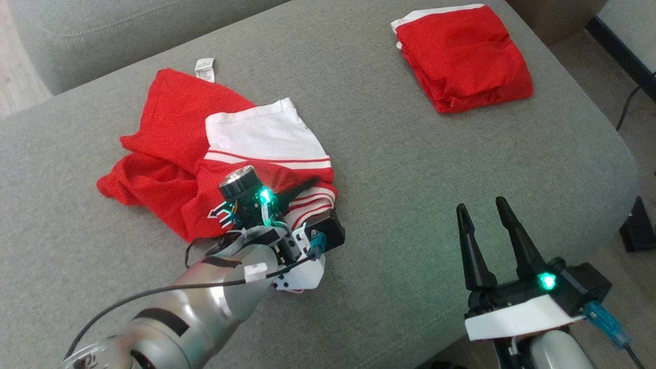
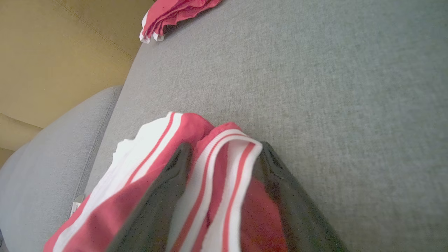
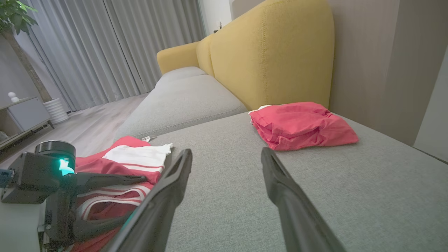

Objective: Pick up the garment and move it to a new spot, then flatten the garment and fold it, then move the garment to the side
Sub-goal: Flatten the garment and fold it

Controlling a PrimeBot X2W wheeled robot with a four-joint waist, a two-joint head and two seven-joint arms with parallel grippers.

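A crumpled red garment (image 1: pixel 169 133) with a white waistband and white stripes lies on the left half of the grey sofa cushion (image 1: pixel 400 169). My left gripper (image 1: pixel 312 197) sits low at the garment's near right edge. In the left wrist view, the left gripper (image 2: pixel 224 152) is open, and a striped fold of the garment (image 2: pixel 217 182) lies between its spread fingers. The right wrist view also shows the garment (image 3: pixel 133 157) with the left gripper (image 3: pixel 138 197) on it. My right gripper (image 1: pixel 480 204) hovers open and empty over bare cushion at the lower right; its wrist view shows the same gripper (image 3: pixel 226 152) with nothing between the fingers.
A second red garment (image 1: pixel 464 56), folded, lies at the cushion's far right corner. A yellow backrest (image 3: pixel 266 52) rises behind it. The cushion's rounded edge drops to the floor on the right, where a dark cable (image 1: pixel 628 107) runs. A white label (image 1: pixel 204 69) pokes out behind the crumpled garment.
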